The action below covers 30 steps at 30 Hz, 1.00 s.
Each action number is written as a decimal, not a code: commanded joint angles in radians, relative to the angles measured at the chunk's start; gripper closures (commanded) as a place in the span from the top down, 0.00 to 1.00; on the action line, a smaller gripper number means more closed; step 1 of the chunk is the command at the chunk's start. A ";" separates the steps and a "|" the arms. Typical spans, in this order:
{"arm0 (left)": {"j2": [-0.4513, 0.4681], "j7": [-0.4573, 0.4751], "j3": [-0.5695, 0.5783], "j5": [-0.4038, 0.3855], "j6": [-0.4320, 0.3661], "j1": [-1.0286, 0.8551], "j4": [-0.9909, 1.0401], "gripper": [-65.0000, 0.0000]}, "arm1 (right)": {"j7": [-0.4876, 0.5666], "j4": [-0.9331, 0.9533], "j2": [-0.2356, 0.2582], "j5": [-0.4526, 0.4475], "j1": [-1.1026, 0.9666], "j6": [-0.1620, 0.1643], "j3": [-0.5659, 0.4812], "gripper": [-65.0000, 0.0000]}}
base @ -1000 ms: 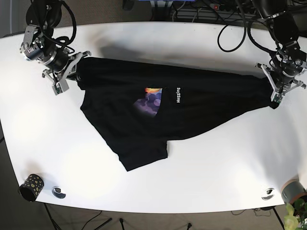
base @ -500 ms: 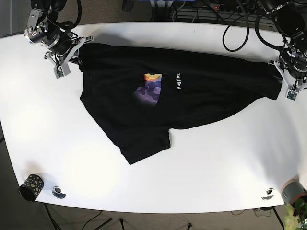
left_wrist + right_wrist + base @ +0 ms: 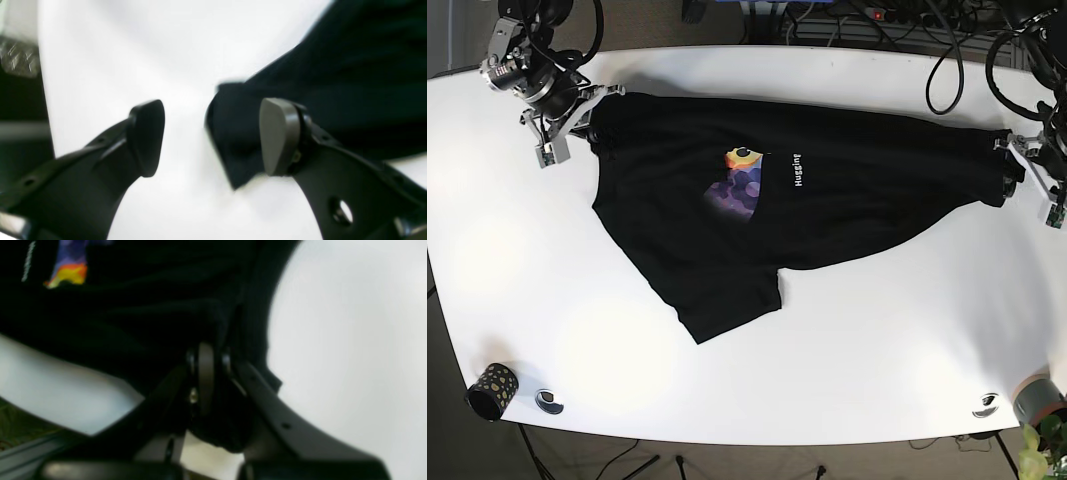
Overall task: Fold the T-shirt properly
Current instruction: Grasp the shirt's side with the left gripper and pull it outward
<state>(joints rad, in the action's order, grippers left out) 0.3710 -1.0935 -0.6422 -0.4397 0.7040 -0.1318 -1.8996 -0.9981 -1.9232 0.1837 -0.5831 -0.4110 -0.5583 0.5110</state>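
A black T-shirt with a colourful print lies spread across the white table, one sleeve pointing toward the front. My right gripper is at the shirt's far-left corner; in the right wrist view it is shut on a bunched fold of the black cloth. My left gripper is at the shirt's right end. In the left wrist view it is open, with the shirt's corner between the fingers, against the right finger.
A dotted black cup and a small round piece stand at the front left. Another round piece, a grey cup and a plant are at the front right. Cables hang along the far edge.
Both grippers pulled the shirt toward the far edge and stretched it. The left gripper has since opened, let go of the right corner and risen.
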 commanded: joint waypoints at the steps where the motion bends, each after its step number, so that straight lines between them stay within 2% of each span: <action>1: 0.023 0.025 0.065 -0.001 -0.006 0.077 0.010 0.63 | 0.022 -0.019 0.013 -0.018 0.007 -0.006 0.007 0.00; 5: 0.023 0.025 0.230 0.060 -0.006 0.176 0.093 0.63 | 0.022 -0.019 0.013 -0.018 0.007 -0.004 0.002 0.00; 8: 0.021 0.025 0.307 0.106 -0.006 0.222 0.147 0.63 | 0.020 -0.015 0.013 -0.018 0.021 -0.004 0.002 0.00; 11: 0.013 0.026 0.351 0.111 -0.006 0.260 0.223 0.64 | 0.018 -0.015 0.018 -0.018 0.028 -0.007 0.002 0.00; 21: -0.005 0.034 0.476 0.115 -0.006 0.315 0.412 0.63 | 0.018 -0.014 0.020 -0.018 0.033 -0.012 0.001 0.00; 27: -0.005 0.080 0.482 0.117 -0.006 0.318 0.481 0.63 | 0.018 -0.014 0.020 -0.018 0.034 -0.012 0.001 0.00; 30: -0.005 0.080 0.483 0.135 -0.006 0.323 0.535 0.56 | 0.018 -0.014 0.023 -0.018 0.034 -0.012 0.001 0.00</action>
<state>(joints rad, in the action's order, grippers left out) 0.3523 -1.0241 -0.1558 -0.3138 0.6994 0.1688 -1.3792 -0.9997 -1.9213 0.1913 -0.5823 -0.3809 -0.5659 0.5060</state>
